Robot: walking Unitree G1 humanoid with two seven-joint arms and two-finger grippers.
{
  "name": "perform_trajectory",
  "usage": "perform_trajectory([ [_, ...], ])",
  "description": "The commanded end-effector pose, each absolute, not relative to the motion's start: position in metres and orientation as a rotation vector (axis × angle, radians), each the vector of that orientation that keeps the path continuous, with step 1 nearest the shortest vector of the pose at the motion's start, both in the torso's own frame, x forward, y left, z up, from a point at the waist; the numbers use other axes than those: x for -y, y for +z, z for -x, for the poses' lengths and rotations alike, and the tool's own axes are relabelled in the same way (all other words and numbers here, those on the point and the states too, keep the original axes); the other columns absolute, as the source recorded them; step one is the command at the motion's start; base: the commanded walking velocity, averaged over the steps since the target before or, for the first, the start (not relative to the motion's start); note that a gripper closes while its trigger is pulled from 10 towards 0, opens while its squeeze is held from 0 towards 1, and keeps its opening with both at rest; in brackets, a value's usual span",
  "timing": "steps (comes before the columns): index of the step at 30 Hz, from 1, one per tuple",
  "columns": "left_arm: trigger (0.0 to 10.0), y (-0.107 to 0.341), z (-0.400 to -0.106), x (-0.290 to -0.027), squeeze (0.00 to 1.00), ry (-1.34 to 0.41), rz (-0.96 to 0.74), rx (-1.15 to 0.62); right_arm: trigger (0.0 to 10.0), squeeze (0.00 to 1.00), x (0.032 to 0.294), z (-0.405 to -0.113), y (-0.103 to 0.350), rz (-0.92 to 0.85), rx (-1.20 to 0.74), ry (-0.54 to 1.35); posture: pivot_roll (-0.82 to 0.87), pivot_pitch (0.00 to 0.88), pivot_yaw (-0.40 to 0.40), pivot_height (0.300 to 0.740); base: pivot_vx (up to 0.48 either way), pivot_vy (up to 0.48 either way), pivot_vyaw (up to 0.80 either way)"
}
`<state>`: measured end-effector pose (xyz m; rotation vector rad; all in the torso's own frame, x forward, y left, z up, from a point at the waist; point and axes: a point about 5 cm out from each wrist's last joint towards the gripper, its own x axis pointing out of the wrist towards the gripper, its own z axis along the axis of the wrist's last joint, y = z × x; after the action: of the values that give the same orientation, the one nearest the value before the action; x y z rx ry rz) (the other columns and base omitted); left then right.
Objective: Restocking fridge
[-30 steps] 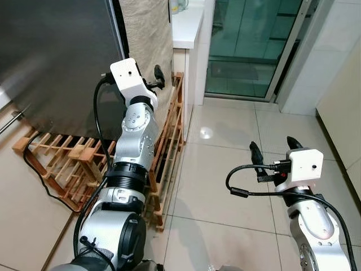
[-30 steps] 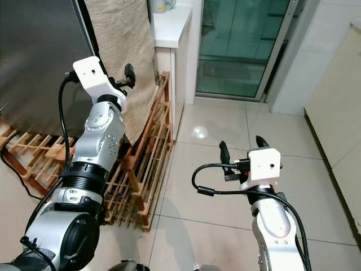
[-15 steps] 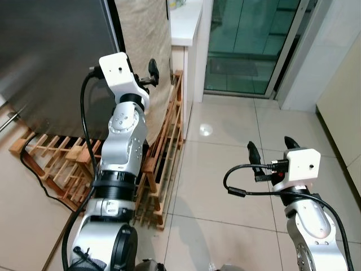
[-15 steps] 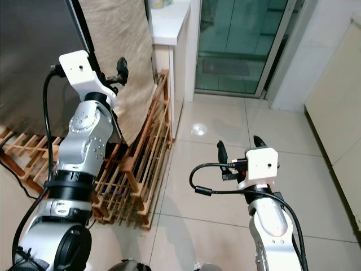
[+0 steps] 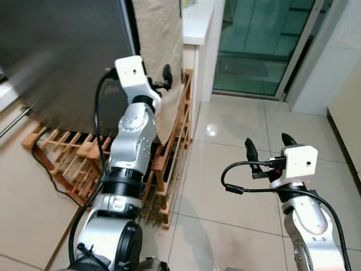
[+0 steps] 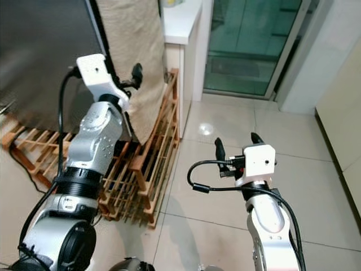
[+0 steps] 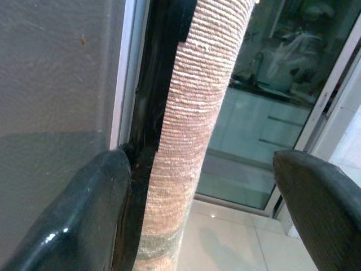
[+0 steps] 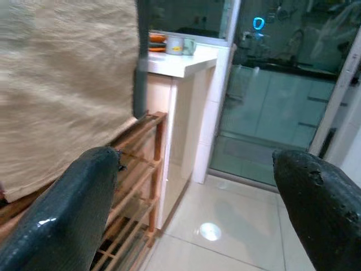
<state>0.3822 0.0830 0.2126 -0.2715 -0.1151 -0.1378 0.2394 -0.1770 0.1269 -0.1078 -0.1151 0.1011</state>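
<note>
Now fridge [image 7: 56, 84] edge between left jaws

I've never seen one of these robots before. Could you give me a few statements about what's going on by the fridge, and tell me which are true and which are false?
1. The left gripper is raised at the fridge door's edge, with its fingers spread. True.
2. A beige cloth hangs down the fridge's side. True.
3. The right gripper holds a bottle. False: its fingers are open and hold nothing.
4. The fridge stands on carpet. False: it stands on a wooden rack on the tiled floor.
5. A white counter lies beyond the fridge. True.
</note>
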Motion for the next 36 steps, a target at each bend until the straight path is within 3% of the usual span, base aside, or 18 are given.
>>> perform_trajectory([
  [1, 10.0, 0.218, -0.383, -0.058, 0.00, -0.249, 0.275, 0.106, 10.0, 0.00, 0.175, -0.239, 0.129, 0.108, 0.129, 0.104, -0.20, 0.000, 0.079, 0.713, 0.000, 0.000, 0.00],
  [6, 10.0, 0.229, -0.375, -0.018, 0.00, -0.450, 0.303, 0.140, 10.0, 0.00, 0.177, -0.232, 0.128, 0.105, 0.124, 0.084, -0.22, 0.000, 0.088, 0.713, 0.000, 0.000, 0.00],
  [13, 10.0, 0.252, -0.344, 0.061, 0.00, -0.805, 0.445, 0.204, 10.0, 0.00, 0.176, -0.234, 0.126, 0.109, 0.113, 0.091, -0.26, 0.000, 0.089, 0.713, 0.000, 0.000, 0.00],
  [14, 10.0, 0.252, -0.344, 0.061, 0.00, -0.805, 0.445, 0.204, 10.0, 0.00, 0.176, -0.234, 0.126, 0.109, 0.113, 0.091, -0.26, 0.000, 0.089, 0.713, 0.000, 0.000, 0.00],
  [17, 10.0, 0.267, -0.306, 0.100, 0.00, -1.120, 0.521, 0.243, 10.0, 0.00, 0.177, -0.234, 0.127, 0.113, 0.116, 0.083, -0.29, 0.000, 0.100, 0.713, 0.000, 0.000, 0.00],
  [19, 10.0, 0.270, -0.280, 0.109, 0.00, -1.330, 0.556, 0.255, 10.0, 0.00, 0.180, -0.233, 0.125, 0.113, 0.111, 0.065, -0.29, 0.000, 0.104, 0.713, 0.000, 0.000, 0.00],
  [22, 10.0, 0.273, -0.268, 0.101, 0.00, -1.453, 0.634, 0.259, 10.0, 0.00, 0.185, -0.231, 0.123, 0.113, 0.101, 0.046, -0.29, 0.000, 0.101, 0.713, 0.000, 0.000, 0.00],
  [29, 10.0, 0.285, -0.275, 0.080, 0.00, -1.416, 0.697, 0.315, 10.0, 0.00, 0.185, -0.232, 0.124, 0.114, 0.099, 0.053, -0.29, 0.000, 0.089, 0.713, 0.000, 0.000, 0.00],
  [30, 10.0, 0.277, -0.293, 0.047, 0.00, -1.269, 0.647, 0.330, 10.0, 0.00, 0.189, -0.234, 0.126, 0.120, 0.104, 0.047, -0.28, 0.000, 0.078, 0.713, 0.000, 0.000, 0.00],
  [32, 10.0, 0.267, -0.306, 0.019, 0.00, -1.125, 0.594, 0.324, 10.0, 0.00, 0.193, -0.236, 0.127, 0.121, 0.105, 0.037, -0.27, 0.000, 0.075, 0.713, 0.000, 0.000, 0.00],
  [33, 10.0, 0.267, -0.306, 0.019, 0.00, -1.125, 0.594, 0.324, 10.0, 0.00, 0.193, -0.236, 0.127, 0.121, 0.105, 0.037, -0.27, 0.000, 0.075, 0.713, 0.000, 0.000, 0.00],
  [34, 10.0, 0.247, -0.322, -0.019, 0.00, -0.920, 0.554, 0.288, 10.0, 0.00, 0.194, -0.243, 0.130, 0.105, 0.112, 0.025, -0.24, 0.000, 0.067, 0.713, 0.000, 0.000, 0.00],
  [36, 10.0, 0.233, -0.331, -0.049, 0.00, -0.761, 0.534, 0.259, 10.0, 0.00, 0.195, -0.249, 0.131, 0.088, 0.119, 0.021, -0.23, 0.000, 0.069, 0.713, 0.000, 0.000, 0.00],
])
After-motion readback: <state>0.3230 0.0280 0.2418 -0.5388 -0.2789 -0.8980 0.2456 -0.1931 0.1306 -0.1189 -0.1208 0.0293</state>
